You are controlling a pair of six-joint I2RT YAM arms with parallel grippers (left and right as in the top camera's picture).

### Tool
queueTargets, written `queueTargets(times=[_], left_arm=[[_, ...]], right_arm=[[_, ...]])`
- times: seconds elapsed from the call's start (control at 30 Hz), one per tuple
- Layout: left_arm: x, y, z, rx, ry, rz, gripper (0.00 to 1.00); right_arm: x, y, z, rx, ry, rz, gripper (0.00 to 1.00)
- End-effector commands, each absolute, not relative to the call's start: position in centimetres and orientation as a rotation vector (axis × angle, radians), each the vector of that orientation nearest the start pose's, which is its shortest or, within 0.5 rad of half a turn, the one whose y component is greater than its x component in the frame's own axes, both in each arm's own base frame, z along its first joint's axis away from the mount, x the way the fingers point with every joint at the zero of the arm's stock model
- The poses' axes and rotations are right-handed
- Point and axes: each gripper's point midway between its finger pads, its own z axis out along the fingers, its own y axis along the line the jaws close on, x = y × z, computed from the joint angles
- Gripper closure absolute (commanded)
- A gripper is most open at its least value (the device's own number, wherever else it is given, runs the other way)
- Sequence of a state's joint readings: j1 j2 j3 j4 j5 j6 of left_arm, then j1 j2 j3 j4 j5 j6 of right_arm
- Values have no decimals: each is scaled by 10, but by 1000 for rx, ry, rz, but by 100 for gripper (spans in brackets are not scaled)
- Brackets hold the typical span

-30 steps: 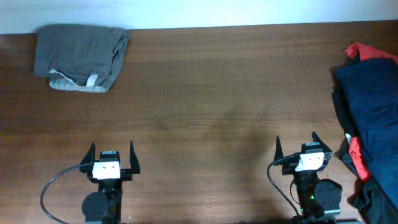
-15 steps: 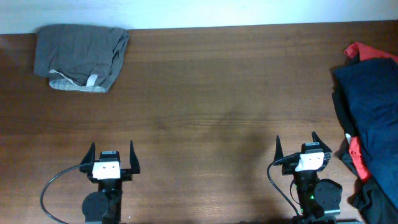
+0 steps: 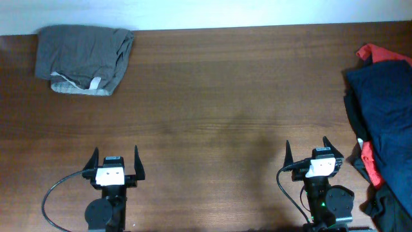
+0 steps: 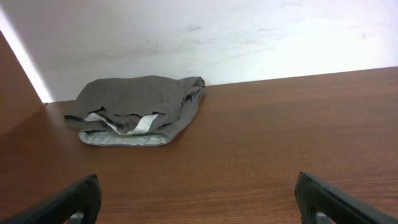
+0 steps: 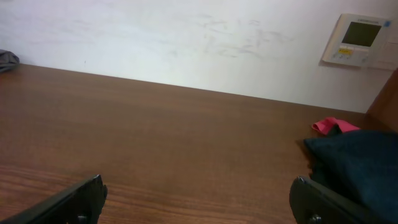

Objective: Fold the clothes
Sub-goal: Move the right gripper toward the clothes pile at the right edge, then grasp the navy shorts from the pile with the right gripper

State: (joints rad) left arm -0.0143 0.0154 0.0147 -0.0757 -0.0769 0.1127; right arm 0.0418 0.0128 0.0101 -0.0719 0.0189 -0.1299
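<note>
Left gripper (image 3: 116,156) and right gripper (image 3: 307,153) sit spread wide and empty at my near edge. I'd send the right one to the heaped navy shorts (image 3: 385,109) at the right edge, pinching a hem. Grey garment (image 3: 84,51) lies folded far left; red scraps (image 3: 371,51) peek out of the navy heap.

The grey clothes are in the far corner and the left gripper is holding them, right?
No. The grey clothes are in the far corner, but the left gripper is not holding them: it is open, empty and well away from them. The overhead view shows it.
</note>
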Motion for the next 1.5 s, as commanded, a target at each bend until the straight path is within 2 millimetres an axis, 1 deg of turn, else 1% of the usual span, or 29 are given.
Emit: queueTargets(times=[0.0, 0.1, 0.13, 0.17, 0.27, 0.37, 0.43, 0.57, 0.63, 0.7, 0.8, 0.87, 1.0, 1.07, 1.17, 1.3, 1.43, 1.47], left_arm=[[246, 7, 158, 68, 1644, 135, 1], [246, 7, 158, 68, 1645, 135, 1], [246, 7, 158, 68, 1644, 135, 1], [246, 7, 158, 68, 1645, 135, 1], [246, 7, 158, 68, 1644, 135, 1], [246, 7, 158, 68, 1644, 135, 1], [246, 7, 158, 68, 1645, 135, 1], [246, 7, 158, 68, 1645, 135, 1], [246, 7, 158, 68, 1645, 135, 1], [246, 7, 158, 68, 1644, 135, 1], [246, 7, 158, 68, 1645, 135, 1], [246, 7, 158, 68, 1645, 135, 1], [246, 7, 158, 68, 1644, 135, 1], [246, 7, 158, 68, 1645, 135, 1], [246, 7, 158, 68, 1645, 135, 1], [246, 7, 158, 68, 1644, 135, 1], [246, 7, 158, 68, 1645, 135, 1], [246, 7, 158, 68, 1645, 135, 1]], right_arm=[[246, 3, 156, -103, 1647, -91, 1], [246, 3, 156, -103, 1646, -90, 1], [246, 4, 158, -102, 1636, -89, 1], [247, 7, 168, -109, 1597, -68, 1], [244, 33, 187, -199, 1507, 72, 1], [237, 53, 209, -290, 1405, 160, 1], [230, 67, 219, -362, 1349, 212, 1], [223, 76, 231, -413, 1285, 241, 1], [222, 78, 235, -421, 1268, 244, 1], [224, 73, 235, -398, 1274, 227, 1], [230, 56, 237, -307, 1285, 156, 1], [232, 42, 247, -233, 1265, 96, 1], [229, 13, 274, -88, 1249, -13, 1], [229, -2, 285, -17, 1274, -68, 1], [233, -21, 298, 70, 1332, -150, 1], [253, -36, 310, 94, 1450, -271, 1], [284, -61, 318, 190, 1598, -413, 1], [295, -67, 320, 203, 1649, -448, 1]])
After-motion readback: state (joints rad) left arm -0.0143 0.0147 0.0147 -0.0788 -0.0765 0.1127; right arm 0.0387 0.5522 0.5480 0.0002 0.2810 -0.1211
